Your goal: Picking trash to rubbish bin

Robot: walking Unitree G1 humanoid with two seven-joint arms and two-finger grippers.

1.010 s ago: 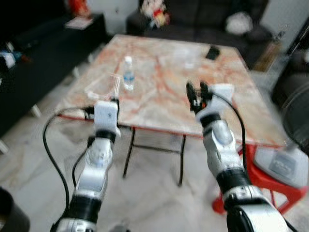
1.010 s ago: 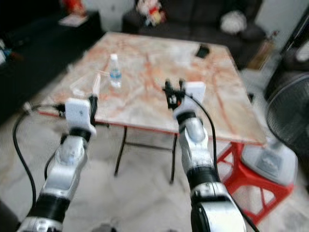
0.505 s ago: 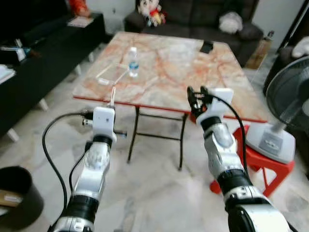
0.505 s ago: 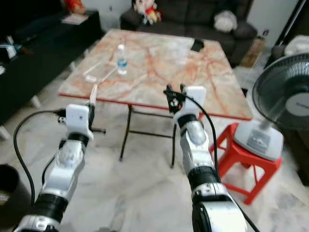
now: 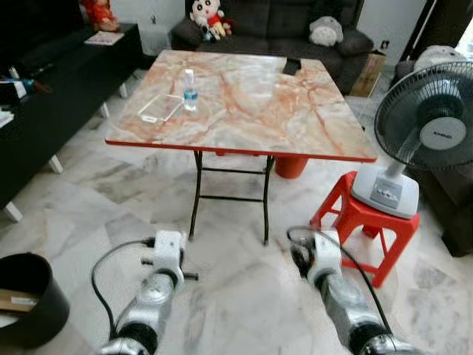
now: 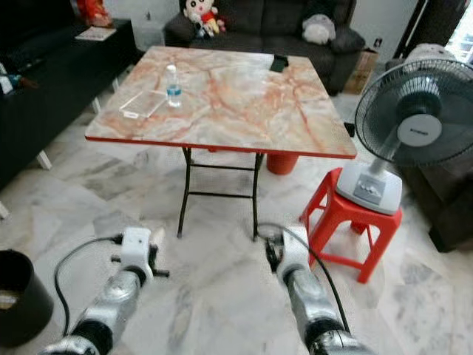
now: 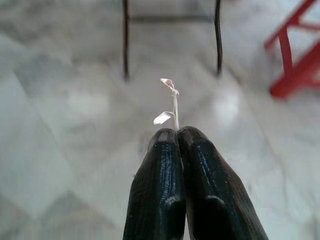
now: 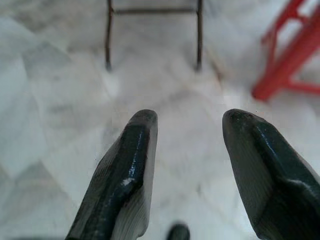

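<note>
Head views: a marble-patterned worktop (image 5: pixel 244 96) with a red edge stands on thin black folding legs, far from the robot; on its far left part a small water bottle (image 5: pixel 190 90) stands upright, with a flat clear wrapper (image 5: pixel 160 109) lying just to its left, and a dark flat object (image 5: pixel 292 66) near the far edge. A red stool (image 5: pixel 360 220) to the right carries a standing fan (image 5: pixel 425 140). A black rubbish bin (image 5: pixel 26 296) sits on the marble floor (image 5: pixel 236 281) at near left, well apart from the worktop. Both arms are held low over the floor, the left pincer (image 5: pixel 171 238) near left, the right pincer (image 5: pixel 303 259) near right. Left wrist view: the left pincer's fingers (image 7: pixel 165 195) are pressed together, pinching a thin white strip of trash (image 7: pixel 172 100) that sticks out beyond the tips over the floor. Right wrist view: the right pincer's fingers (image 8: pixel 125 175) stand wide apart, holding nothing, with floor, worktop legs and red stool beyond.
</note>
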